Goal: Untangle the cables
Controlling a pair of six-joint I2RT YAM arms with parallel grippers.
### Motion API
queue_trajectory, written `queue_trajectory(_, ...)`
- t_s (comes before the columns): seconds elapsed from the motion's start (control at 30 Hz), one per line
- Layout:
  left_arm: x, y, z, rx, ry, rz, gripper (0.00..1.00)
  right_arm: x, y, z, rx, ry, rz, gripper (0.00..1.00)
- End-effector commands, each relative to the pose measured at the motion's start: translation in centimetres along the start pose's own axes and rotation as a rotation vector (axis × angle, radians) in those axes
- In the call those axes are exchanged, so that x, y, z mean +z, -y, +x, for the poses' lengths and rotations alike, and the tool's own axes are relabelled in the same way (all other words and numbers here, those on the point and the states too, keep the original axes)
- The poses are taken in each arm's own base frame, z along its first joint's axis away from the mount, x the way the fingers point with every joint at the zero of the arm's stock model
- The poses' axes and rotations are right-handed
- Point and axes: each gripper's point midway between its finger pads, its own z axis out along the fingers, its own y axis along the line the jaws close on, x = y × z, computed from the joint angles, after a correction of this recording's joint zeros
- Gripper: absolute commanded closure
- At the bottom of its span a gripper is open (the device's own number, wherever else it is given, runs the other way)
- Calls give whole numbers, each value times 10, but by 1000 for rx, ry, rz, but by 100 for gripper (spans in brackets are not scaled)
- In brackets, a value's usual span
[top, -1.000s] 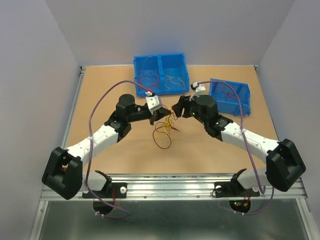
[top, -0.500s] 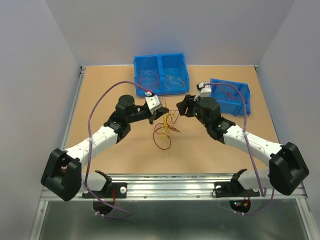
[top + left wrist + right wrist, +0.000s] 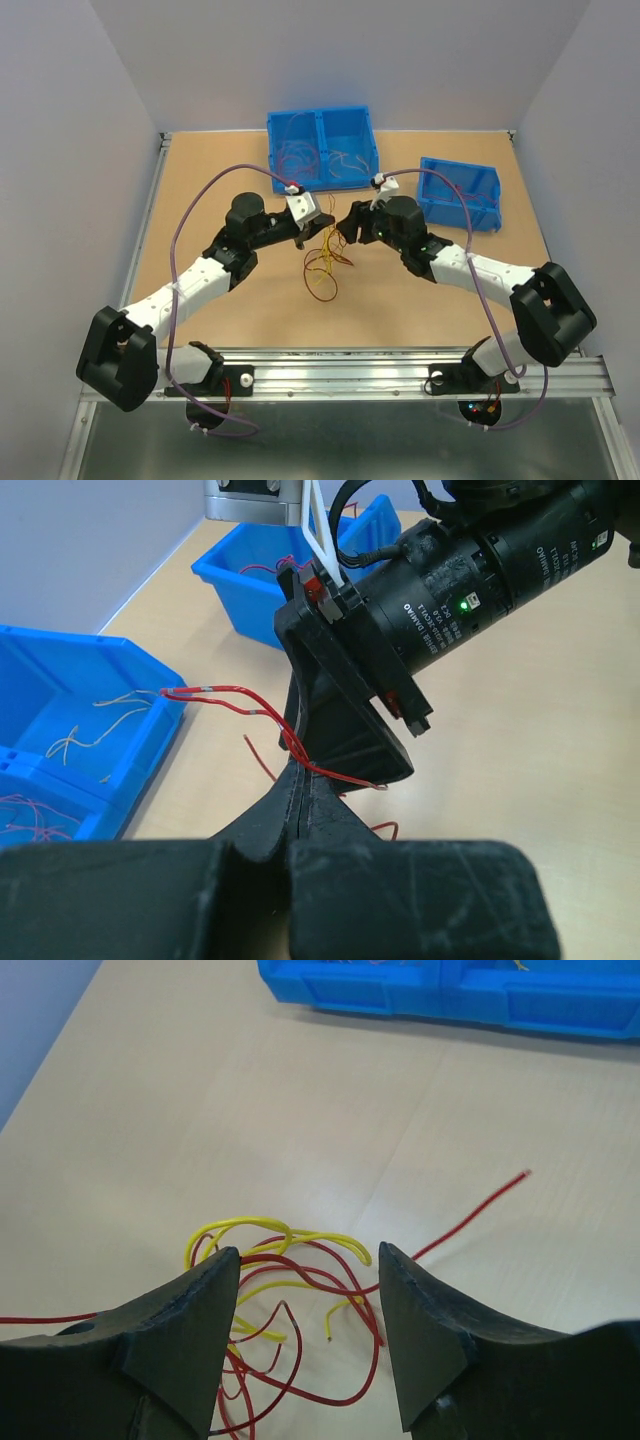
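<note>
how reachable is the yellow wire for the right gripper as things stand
Probably yes: the right gripper is open, facing the yellow wire, nothing between them. But red wires loop through it, and the shut left gripper holds one, so a clean grab looks unlikely.

Right wrist: lower part of the cables (image 3: 290,1280) tangle sits hidden behind the right gripper (image 3: 310,1255) at frame bottom, one red strand clipped at the left edge; left wrist: blue bin (image 3: 50,670) cut off lower left.
</note>
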Motion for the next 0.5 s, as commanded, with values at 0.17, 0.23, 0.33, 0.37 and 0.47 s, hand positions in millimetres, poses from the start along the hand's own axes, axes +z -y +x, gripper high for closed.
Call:
queue_trajectory(0.17,-3,7,-27,45,76,37,99,2,-47,-17,-56,79,-210,33)
queue_trajectory(0.23,-2,5,-30,40,78,33,99,5,-55,-18,-64,76,-229,33)
queue_trajectory(0.33,-3,-1,-36,42,85,2,100,13,-56,-5,-73,36,-224,33)
queue_trajectory(0.37,-3,-3,-38,43,88,-7,100,16,-57,1,-77,22,-225,33)
queue_trajectory(0.47,-6,-5,-54,44,113,-23,100,26,-58,11,-90,-6,-208,34)
